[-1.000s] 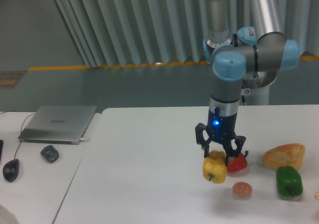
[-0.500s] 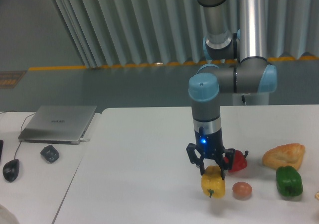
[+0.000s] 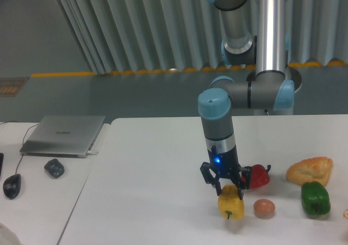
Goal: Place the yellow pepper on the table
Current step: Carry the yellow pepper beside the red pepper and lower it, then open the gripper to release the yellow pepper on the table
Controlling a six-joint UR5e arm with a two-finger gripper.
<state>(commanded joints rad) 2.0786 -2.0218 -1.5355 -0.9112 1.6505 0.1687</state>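
Gripper [image 3: 224, 188] fingers are closed around the top of the yellow pepper [image 3: 230, 202], and I am seeing it holding the pepper low over the table [image 3: 147, 190]; whether the pepper is touching the surface, I cannot tell. Just beside it on the right a small round reddish thing [image 3: 263, 207] is lying, and the red pepper [image 3: 258, 176] is sitting a little behind. Farther right the green pepper [image 3: 315, 198] and the bread piece [image 3: 310, 170] are resting. On the left desk, well apart, a laptop [image 3: 64, 134] and a mouse [image 3: 12, 185] are sitting.
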